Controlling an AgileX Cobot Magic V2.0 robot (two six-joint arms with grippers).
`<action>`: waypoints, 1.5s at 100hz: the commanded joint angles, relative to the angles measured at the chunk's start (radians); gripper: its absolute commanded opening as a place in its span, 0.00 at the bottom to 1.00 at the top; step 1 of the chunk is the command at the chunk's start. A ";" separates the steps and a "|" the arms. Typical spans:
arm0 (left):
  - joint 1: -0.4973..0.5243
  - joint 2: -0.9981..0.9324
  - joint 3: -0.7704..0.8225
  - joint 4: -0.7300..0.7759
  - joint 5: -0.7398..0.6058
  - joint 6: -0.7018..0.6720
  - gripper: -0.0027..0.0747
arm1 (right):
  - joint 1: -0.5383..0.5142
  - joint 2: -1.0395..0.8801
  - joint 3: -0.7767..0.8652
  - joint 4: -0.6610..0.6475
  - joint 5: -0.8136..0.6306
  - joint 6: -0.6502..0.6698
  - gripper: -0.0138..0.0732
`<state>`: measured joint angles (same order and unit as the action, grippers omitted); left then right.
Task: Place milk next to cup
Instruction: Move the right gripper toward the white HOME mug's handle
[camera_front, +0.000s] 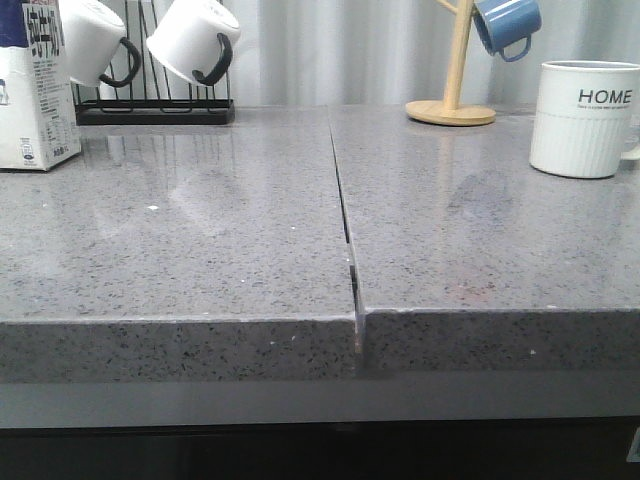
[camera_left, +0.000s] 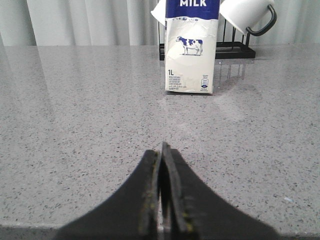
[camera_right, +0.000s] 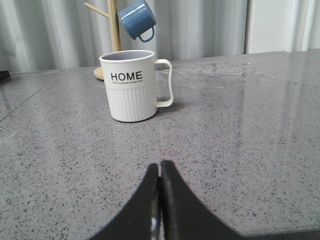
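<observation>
Both tools, left (camera_left: 162, 150) & right (camera_right: 160, 167), pressed together; milk (camera_front: 30, 85) far left, cup (camera_front: 585, 118) far right.

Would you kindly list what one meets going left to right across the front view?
milk carton → white mugs with black handles on the black rack → seam between the two counter slabs → wooden mug tree → blue mug → HOME cup

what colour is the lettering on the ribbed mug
Black "HOME" lettering on the white ribbed mug, clearest in the right wrist view.
</observation>
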<state>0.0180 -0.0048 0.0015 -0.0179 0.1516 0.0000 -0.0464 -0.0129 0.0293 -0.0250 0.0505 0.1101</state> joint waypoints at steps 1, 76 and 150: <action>0.002 -0.032 0.041 -0.006 -0.088 0.000 0.01 | -0.005 -0.017 -0.020 0.001 -0.080 -0.004 0.08; 0.002 -0.032 0.041 -0.006 -0.088 0.000 0.01 | -0.005 -0.017 -0.024 0.001 -0.093 -0.004 0.08; 0.002 -0.032 0.041 -0.006 -0.088 0.000 0.01 | -0.007 0.589 -0.452 0.009 0.152 -0.005 0.18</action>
<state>0.0180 -0.0048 0.0015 -0.0179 0.1516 0.0000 -0.0484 0.4877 -0.3758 -0.0198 0.3247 0.1101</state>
